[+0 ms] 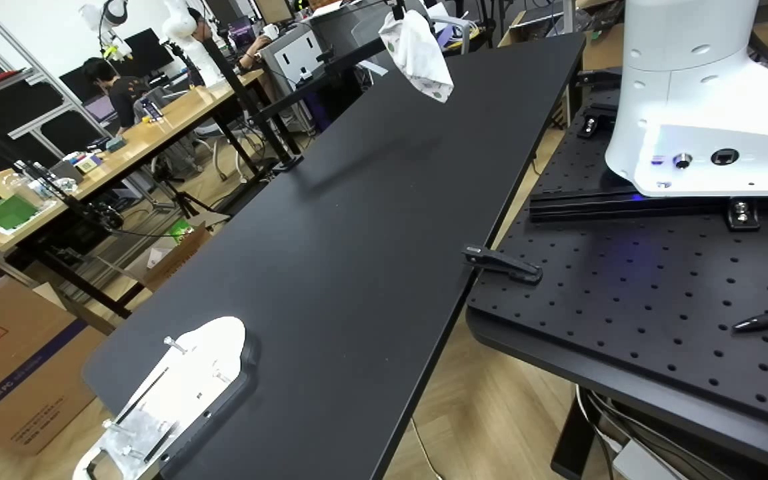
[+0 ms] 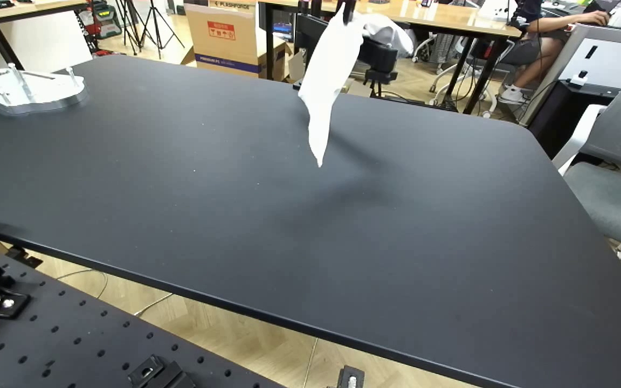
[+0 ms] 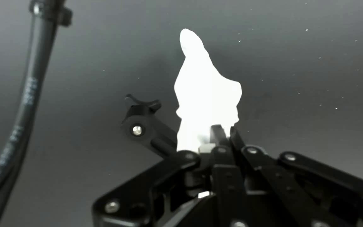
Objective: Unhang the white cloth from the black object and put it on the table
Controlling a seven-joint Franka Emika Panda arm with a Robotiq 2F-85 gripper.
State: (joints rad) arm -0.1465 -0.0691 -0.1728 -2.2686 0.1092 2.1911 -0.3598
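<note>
The white cloth [image 1: 416, 57] hangs down above the black table [image 1: 357, 253]. In an exterior view it shows as a long hanging fold [image 2: 329, 81], with another part beside the black object [image 2: 378, 54]. My gripper [image 3: 224, 134] is shut on the cloth, which also shows overexposed in the wrist view [image 3: 206, 91]. Only the gripper's tip [image 1: 399, 9] shows at the top of the exterior views. The black object, a bar on a stand [image 1: 311, 85], reaches toward the cloth; its knobbed part shows in the wrist view [image 3: 143, 126]. I cannot tell whether cloth and bar still touch.
A white plate with metal pegs [image 1: 191, 373] lies at one end of the table; it shows in an exterior view too [image 2: 25, 89]. A black clamp [image 1: 503, 263] sits on the table's edge by the perforated robot base [image 1: 624, 300]. A grey chair [image 2: 612, 178] stands beyond the table.
</note>
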